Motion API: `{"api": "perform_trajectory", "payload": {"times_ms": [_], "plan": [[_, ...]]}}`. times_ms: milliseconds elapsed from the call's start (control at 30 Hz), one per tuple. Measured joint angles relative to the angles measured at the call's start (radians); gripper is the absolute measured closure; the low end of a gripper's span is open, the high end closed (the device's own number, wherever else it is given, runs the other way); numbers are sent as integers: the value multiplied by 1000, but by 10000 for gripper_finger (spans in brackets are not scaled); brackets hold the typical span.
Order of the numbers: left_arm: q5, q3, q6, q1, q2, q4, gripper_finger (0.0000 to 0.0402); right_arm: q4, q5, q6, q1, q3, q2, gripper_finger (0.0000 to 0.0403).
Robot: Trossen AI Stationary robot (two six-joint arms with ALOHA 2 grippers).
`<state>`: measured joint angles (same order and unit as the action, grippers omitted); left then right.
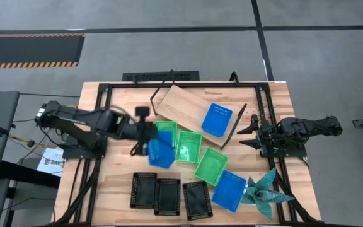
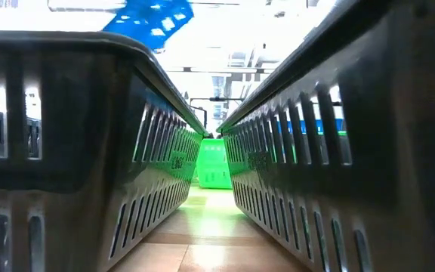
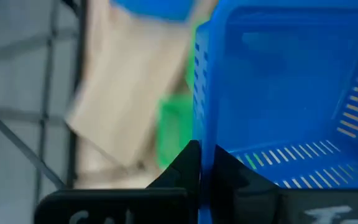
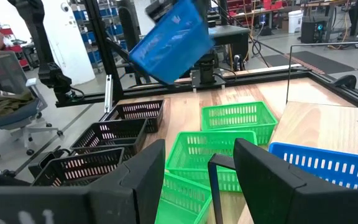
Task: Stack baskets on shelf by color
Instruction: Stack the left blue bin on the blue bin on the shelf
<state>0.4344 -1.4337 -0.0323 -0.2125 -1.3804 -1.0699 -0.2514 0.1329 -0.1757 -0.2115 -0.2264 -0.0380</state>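
Observation:
My left gripper (image 1: 150,140) is shut on a blue basket (image 1: 161,154), which is lifted above the table's middle; the right wrist view shows that basket (image 4: 169,40) tilted in the air. The shelf (image 1: 183,106), a light wooden board with wire ends, lies askew at the far middle, and a second blue basket (image 1: 217,120) stands on it. Three green baskets (image 1: 188,146) lie in a slanting row on the table. Three black baskets (image 1: 167,197) stand at the near edge. Another blue basket (image 1: 229,190) lies near right. My right gripper (image 1: 246,133) waits open at the right edge. My left gripper pinches one side wall of the blue basket (image 3: 206,149) between its two fingers, one finger (image 3: 229,171) inside the basket and one finger (image 3: 185,165) outside. The fingers slant down from the table's left. The basket hangs tilted below them, clear of the table.
A teal spiky star-shaped object (image 1: 265,190) lies at the near right corner. A black frame (image 1: 93,113) runs around the tabletop. The shelf board has bare room left of the blue basket. Beyond the table, a chair (image 4: 11,106) and shelving show.

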Motion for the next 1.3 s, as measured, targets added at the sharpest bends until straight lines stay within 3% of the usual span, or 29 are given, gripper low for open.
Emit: {"api": "perform_trajectory", "payload": {"times_ms": [267, 433, 533, 667, 733, 933, 1033, 1133, 1300], "plan": [[-45, -3, -440, 217, -26, 407, 401, -2, 0, 0, 0, 0, 0, 188], [-194, -4, -561, 314, -67, 635, 401, -13, 11, 0, 1, 0, -1, 188], [-251, -9, -596, 351, -96, 708, 401, -22, 101, -49, 7, 0, -8, 188], [-287, -10, -611, 385, -131, 718, 401, -99, 295, -141, 29, 0, -22, 188], [-299, -10, -611, 400, -144, 707, 401, -126, 338, -168, 44, -5, -24, 188], [-311, -7, -628, 410, -190, 718, 401, -170, 357, -219, 78, 3, -30, 192], [-311, -8, -629, 410, -194, 723, 401, -152, 287, -228, 73, 0, -27, 204], [-309, -8, -634, 410, -194, 724, 401, -168, 285, -327, 63, -3, -27, 227], [-309, -9, -634, 410, -187, 730, 401, -316, 479, -478, 78, -5, -62, 307]]}}
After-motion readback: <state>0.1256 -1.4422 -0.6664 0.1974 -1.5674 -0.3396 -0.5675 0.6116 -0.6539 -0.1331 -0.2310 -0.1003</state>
